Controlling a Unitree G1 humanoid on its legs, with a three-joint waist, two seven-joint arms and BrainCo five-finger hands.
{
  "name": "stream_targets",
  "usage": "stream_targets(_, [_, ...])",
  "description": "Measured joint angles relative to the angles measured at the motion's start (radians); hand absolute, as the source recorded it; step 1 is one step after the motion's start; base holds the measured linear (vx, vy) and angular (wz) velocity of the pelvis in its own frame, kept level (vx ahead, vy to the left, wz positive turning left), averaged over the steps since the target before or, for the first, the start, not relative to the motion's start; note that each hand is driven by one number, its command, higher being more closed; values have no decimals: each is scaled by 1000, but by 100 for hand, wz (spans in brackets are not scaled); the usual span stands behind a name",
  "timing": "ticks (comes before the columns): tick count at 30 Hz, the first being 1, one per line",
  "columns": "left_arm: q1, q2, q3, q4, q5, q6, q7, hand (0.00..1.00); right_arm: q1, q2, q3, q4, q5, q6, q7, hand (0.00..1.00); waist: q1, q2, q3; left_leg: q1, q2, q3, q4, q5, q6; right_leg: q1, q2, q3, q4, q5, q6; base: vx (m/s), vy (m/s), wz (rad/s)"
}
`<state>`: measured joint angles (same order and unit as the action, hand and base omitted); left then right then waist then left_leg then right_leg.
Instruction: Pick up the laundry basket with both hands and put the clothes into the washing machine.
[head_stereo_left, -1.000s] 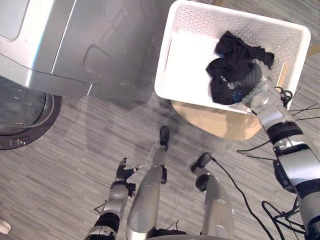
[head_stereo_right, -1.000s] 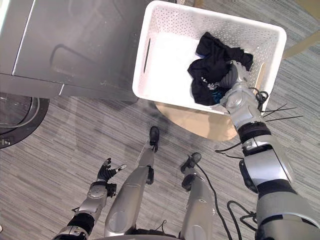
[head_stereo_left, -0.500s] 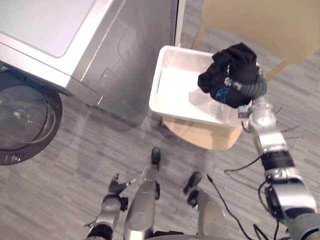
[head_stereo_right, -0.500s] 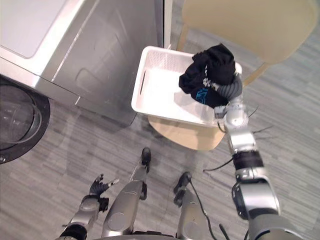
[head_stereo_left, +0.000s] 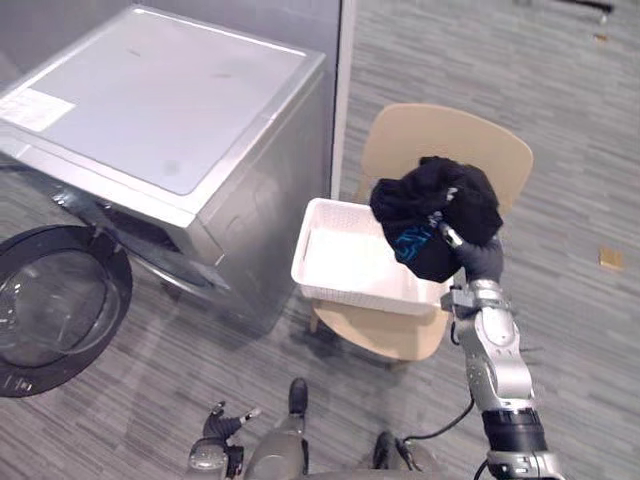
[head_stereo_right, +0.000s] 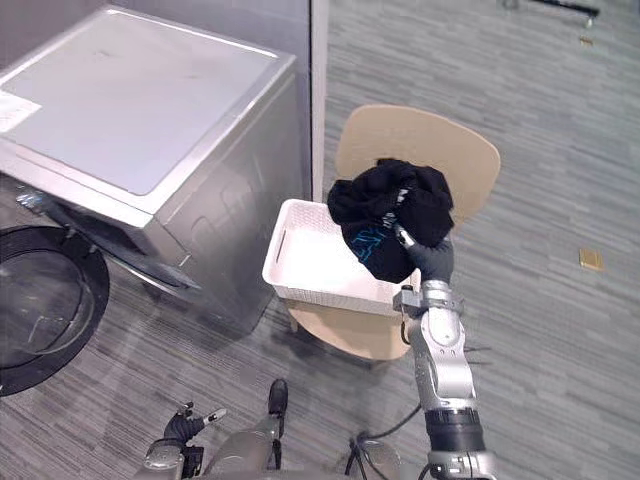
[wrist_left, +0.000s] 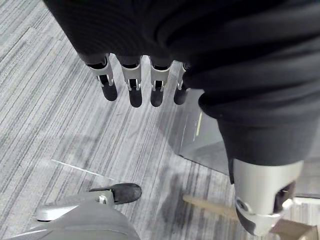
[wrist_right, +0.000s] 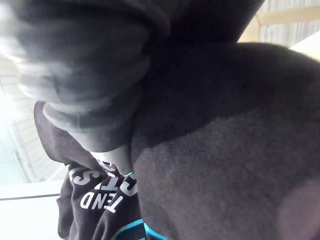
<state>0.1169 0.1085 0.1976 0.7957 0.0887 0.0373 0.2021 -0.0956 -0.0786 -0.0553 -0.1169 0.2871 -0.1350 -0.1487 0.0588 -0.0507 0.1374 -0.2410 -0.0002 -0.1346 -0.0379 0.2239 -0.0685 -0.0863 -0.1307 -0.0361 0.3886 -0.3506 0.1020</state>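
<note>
Black cloth is bunching into one bundle of clothes (head_stereo_left: 435, 215), and the robot's right hand (head_stereo_left: 479, 262) is holding it up in the air, fingers curling into the fabric and gripping it. The bundle is hanging over the right end of one white laundry basket (head_stereo_left: 345, 262). The right wrist view is showing the dark fabric from very close, with some white and blue print on it.

The basket is sitting on the seat of one tan wooden chair (head_stereo_left: 440, 140), and its floor is showing bare white. One silver washing machine (head_stereo_left: 170, 120) is standing just beside the basket, to the robot's left. Its one round glass door (head_stereo_left: 55, 310) is hanging open at the far left.

The left hand (head_stereo_left: 222, 425) is hanging low over the grey striped floor, well apart from the basket, fingers straight and open, holding nothing.

A second ago the right hand was reaching down inside the basket, on top of the clothes lying there. Half a second ago the bundle was just clearing the rim. Now it is sitting higher. The basket is staying on the chair. The camera has tilted up since then, taking in more of the room.
</note>
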Motion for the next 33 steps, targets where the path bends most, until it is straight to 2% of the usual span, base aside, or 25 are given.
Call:
stream_targets(1, [4, -11, 12, -32, -12, 0, 7, 0, 7, -2, 4, -11, 0, 0, 0, 100, 11, 13, -5, -25, 10, -14, 20, 4, -5, -10, 18, -22, 6, 2, -6, -209, -266, 71])
stream_targets(2, [27, -40, 11, -106, -42, -2, 27, 0, 14, -7, 26, -22, -1, 0, -1, 100, 18, 39, -13, -49, 24, -43, 27, 7, -10, -30, 41, -56, 35, -3, -24, -221, -223, 83])
stream_targets(3, [58, -70, 6, -169, -64, -3, 39, 0, 18, -9, 49, -34, -2, -1, -1, 100, 11, 73, -26, -65, 43, -38, 0, -22, -24, -39, 57, -104, 55, -4, -46, -222, -217, 95])
stream_targets(4, [59, -83, -1, -197, -77, -2, 42, 0, 18, -11, 53, -39, -2, -1, -1, 100, 11, 84, -25, -64, 59, 6, -16, -64, -21, -39, 58, -133, 46, 3, -57, -241, -165, 119])
stream_targets(5, [57, -99, -22, -261, -90, -3, 46, 0, 16, -15, 49, -48, -6, -1, -2, 100, 9, 75, -18, -83, 73, 128, 3, -146, 20, -37, 25, -182, 20, 22, -78, -227, -100, 123])
stream_targets(6, [60, -102, -50, -335, -97, -5, 45, 0, 15, -13, 50, -54, -7, -1, -2, 100, 10, 69, -15, -104, 72, 228, 98, -148, 29, -36, -11, -218, 18, 35, -82, -200, -97, 117])
stream_targets(8, [73, -102, -73, -428, -99, -9, 42, 0, 16, -15, 59, -65, -13, -1, -1, 100, 8, 66, -17, -98, 74, 284, 267, -157, 42, -24, -38, -254, 3, 54, -84, -116, -84, 75])
stream_targets(9, [90, -101, -79, -511, -108, -26, 38, 0, 13, -20, 65, -68, -14, -3, 5, 100, 9, 77, -25, -72, 93, 283, 389, -185, 67, -22, -38, -275, -11, 71, -84, -147, -11, 60])
stream_targets(10, [85, -100, -79, -578, -125, -50, 34, 0, 8, -29, 68, -65, -13, -3, 23, 100, 6, 95, -34, -35, 108, 278, 440, -270, 59, -23, -38, -296, -22, 83, -82, -128, 47, 51])
stream_targets(11, [78, -98, -80, -608, -131, -64, 27, 0, 5, -36, 68, -62, -13, -3, 30, 100, 4, 101, -38, -16, 113, 276, 434, -288, 57, -24, -39, -305, -27, 90, -79, -149, 92, 50])
stream_targets(13, [51, -72, -120, -720, -170, -113, 8, 0, -14, -53, 78, -39, -12, 3, 74, 100, 2, 118, -52, 70, 101, 271, 223, -250, -2, -10, -26, -335, -79, 124, -63, -109, 103, 43])
stream_targets(14, [45, -64, -130, -744, -177, -124, -1, 0, -21, -55, 82, -33, -13, 4, 87, 100, 1, 121, -57, 94, 101, 266, 158, -243, -5, -4, -19, -350, -97, 133, -61, -93, 100, 43])
stream_targets(16, [4, -32, -185, -796, -203, -146, -34, 0, -44, -43, 97, 8, -12, 7, 134, 100, -15, 93, -72, 131, 79, 228, -1, -140, 6, 4, -18, -389, -133, 165, -52, -89, 88, 57])
stream_targets(18, [-18, -17, -237, -816, -208, -159, -61, 0, -61, -43, 138, 53, -13, 10, 168, 100, -15, 84, -75, 166, 68, 213, -54, -107, 12, 30, -21, -405, -147, 175, -42, -58, 71, 40])
stream_targets(22, [-81, 48, -365, -843, -165, -178, -117, 0, -77, -48, 231, 137, -1, 31, 240, 100, -15, 79, -82, 190, 49, 200, -57, -99, 22, 62, -29, -404, -148, 181, -32, -57, 53, 14])
stream_targets(24, [-161, 116, -459, -841, -76, -186, -141, 0, -87, -52, 292, 191, 22, 45, 274, 100, -18, 79, -83, 188, 51, 195, -61, -97, 26, 61, -26, -400, -149, 186, -33, -87, 12, 2])
stream_targets(27, [-207, 143, -520, -840, 13, -210, -160, 0, -99, -78, 332, 214, 72, 63, 306, 100, -19, 81, -85, 181, 59, 195, -64, -94, 23, 53, -13, -387, -165, 201, -39, -73, -4, -9])
stream_targets(31, [-233, 187, -566, -822, 116, -222, -156, 0, -102, -106, 358, 231, 137, 64, 329, 100, -26, 80, -89, 176, 73, 203, -64, -89, 15, 48, 1, -370, -181, 215, -47, -17, -23, -11])
stream_targets(32, [-240, 206, -587, -818, 152, -223, -153, 100, -102, -115, 372, 243, 155, 64, 331, 100, -32, 79, -91, 176, 77, 203, -64, -87, 13, 48, 6, -369, -181, 217, -50, 21, -43, -4])
stream_targets(33, [-255, 221, -607, -803, 180, -226, -154, 100, -102, -119, 389, 259, 174, 65, 333, 100, -39, 78, -92, 175, 82, 204, -64, -85, 11, 47, 10, -369, -182, 218, -51, 21, -37, -4])
